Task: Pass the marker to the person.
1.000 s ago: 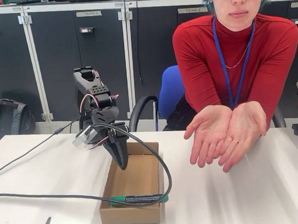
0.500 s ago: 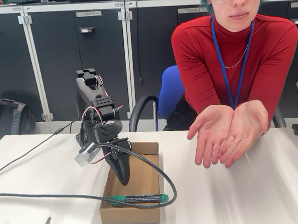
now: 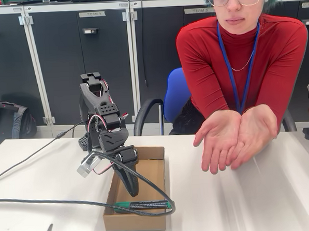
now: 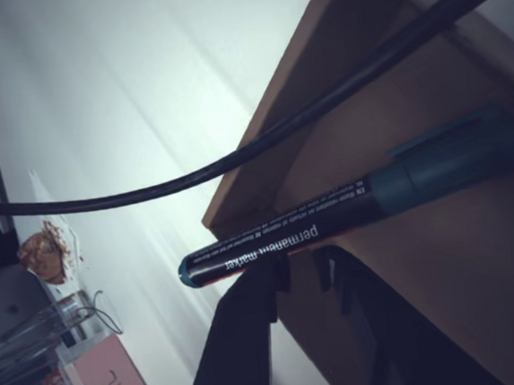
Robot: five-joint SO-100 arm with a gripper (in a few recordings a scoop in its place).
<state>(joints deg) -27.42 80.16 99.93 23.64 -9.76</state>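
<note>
Dark cabinet doors [image 3: 64,68] behind, white counter [image 3: 241,193] in front, with a shallow cardboard box [image 3: 152,180] at its near edge. Green marker [image 3: 143,204] lying across the near end of the box, right end sticking out over the right wall, parallel to the front wall, cap toward the left in the fixed view; partly crossed by a thick grey cable [image 3: 164,195] looping over the box.

Likely light, rigid and smooth-barrelled, so prone to roll or pivot if pinched off-centre. Best taken mid-barrel, on the printed label, clear of the cap and of the cable.

Pincer [image 3: 132,188] pointing down into the box, tips just above and behind the marker, slightly left of its middle. From the wrist view, marker [image 4: 332,222] lying crosswise just ahead of the dark fingers [image 4: 238,338], jaws parted with a gap between them, grasping nothing yet.

Person [image 3: 245,59] seated beyond the counter, cupped hands [image 3: 233,137] held out palms up, well right of the box.
</note>
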